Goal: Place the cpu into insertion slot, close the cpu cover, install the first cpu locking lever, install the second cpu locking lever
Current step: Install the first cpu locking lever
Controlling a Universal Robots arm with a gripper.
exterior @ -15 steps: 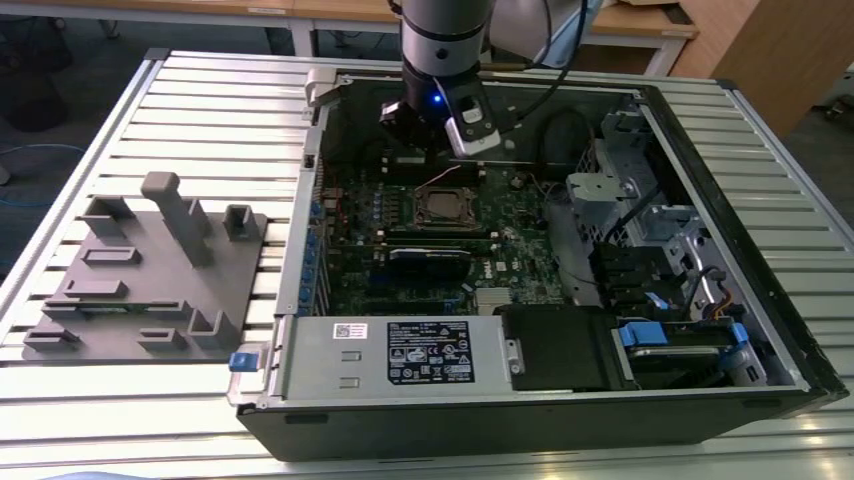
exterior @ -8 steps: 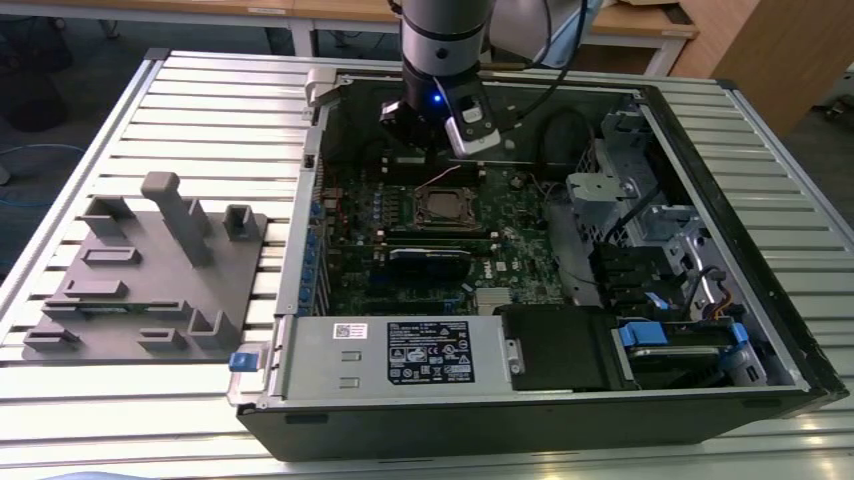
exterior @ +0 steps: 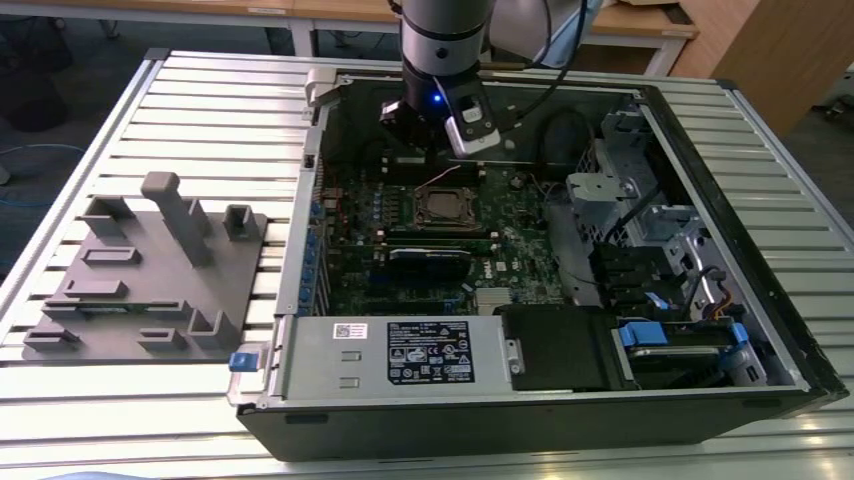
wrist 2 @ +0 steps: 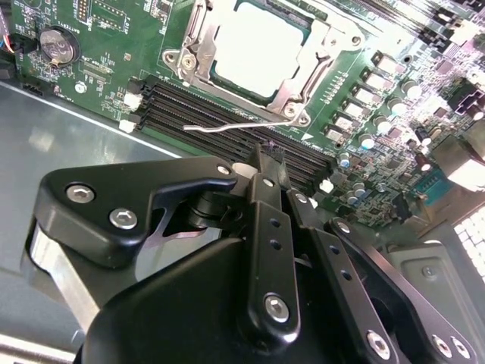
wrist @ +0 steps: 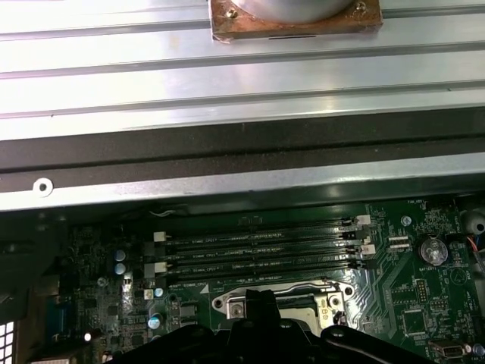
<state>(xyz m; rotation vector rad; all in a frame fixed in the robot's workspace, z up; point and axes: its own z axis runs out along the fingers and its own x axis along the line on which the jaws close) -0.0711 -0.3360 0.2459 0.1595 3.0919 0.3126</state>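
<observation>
The cpu [wrist 2: 256,42] lies in the insertion slot [exterior: 445,206] on the green board, its silver top showing bright. The cpu cover [wrist 2: 198,47] lies flat around it as a silvery frame. One thin wire lever [wrist 2: 227,125] juts out free along the socket's edge beside the memory slots. Another lever [wrist 2: 322,67] runs along the adjoining side of the frame. My gripper [wrist 2: 269,155] hangs just above the board next to the socket, fingers together and holding nothing. In the exterior view the gripper [exterior: 430,158] sits behind the socket. The first wrist view shows the socket's frame [wrist: 236,306] just past the gripper.
The open computer case [exterior: 747,300] lies on a slatted metal table [exterior: 200,110]. Black memory slots [wrist: 258,250] run beside the socket. A power supply [exterior: 400,352] and a drive cage [exterior: 627,195] stand inside the case. A grey fixture tray [exterior: 147,275] sits at the exterior view's left.
</observation>
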